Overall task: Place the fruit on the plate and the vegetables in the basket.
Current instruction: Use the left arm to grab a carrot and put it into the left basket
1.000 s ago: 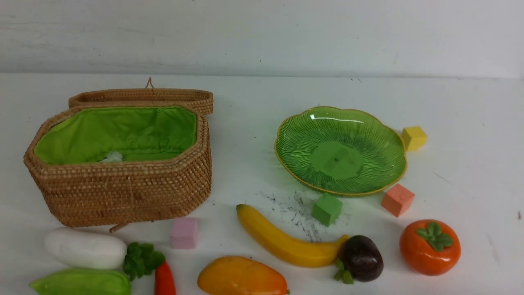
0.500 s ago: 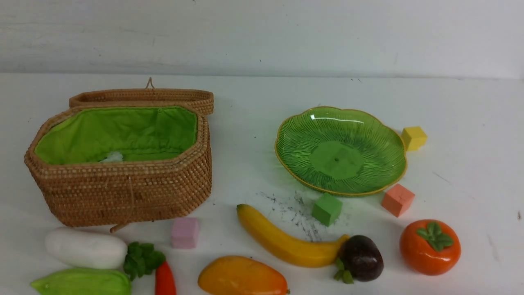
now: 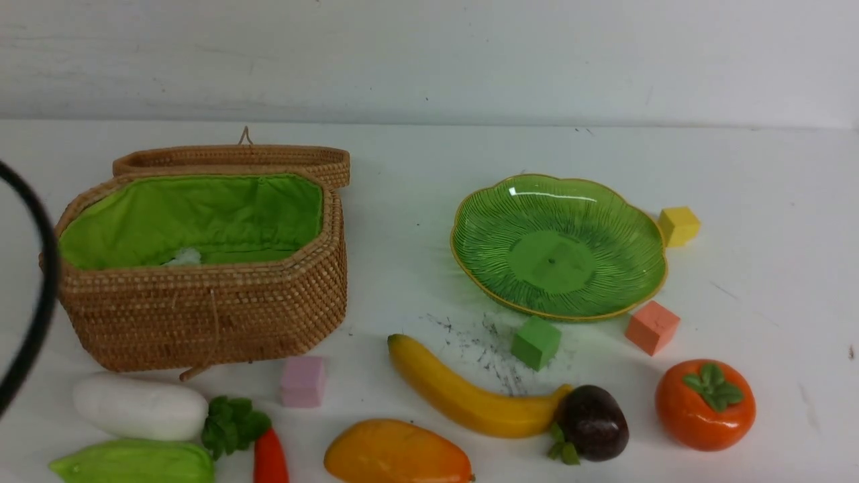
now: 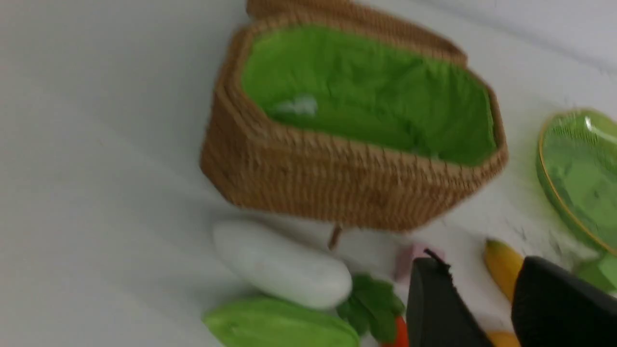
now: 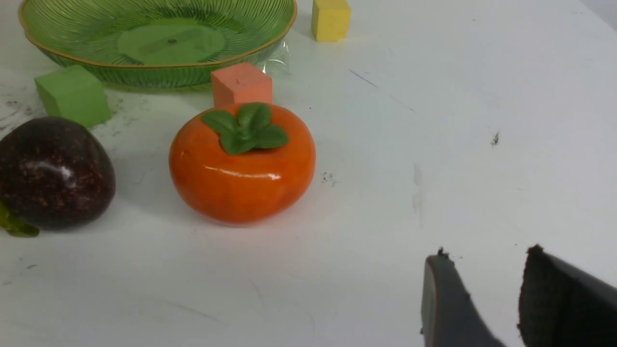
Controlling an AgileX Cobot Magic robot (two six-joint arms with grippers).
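The wicker basket (image 3: 201, 302) with green lining stands open at the left. The green plate (image 3: 627, 221) sits at the right and holds nothing. Along the near edge lie the white radish (image 3: 137, 407), pale green vegetable (image 3: 134, 463), red carrot piece (image 3: 270, 459), mango (image 3: 396, 453), banana (image 3: 463, 392), dark purple fruit (image 3: 594, 421) and orange persimmon (image 3: 704, 406). My left gripper (image 4: 482, 270) is open and empty, above the table near the radish (image 4: 282, 265) and basket (image 4: 337, 188). My right gripper (image 5: 487, 260) is open and empty, to the right of the persimmon (image 5: 241, 164).
Small foam cubes lie about: pink (image 3: 302, 381) by the basket, green (image 3: 535, 342) and salmon (image 3: 651, 327) in front of the plate, yellow (image 3: 678, 225) at its right. A black cable (image 3: 37, 302) curves in at the left edge. The basket lid (image 3: 235, 157) lies behind it.
A black cable of the left arm has come into the front view at the left edge. The objects on the table have not moved.
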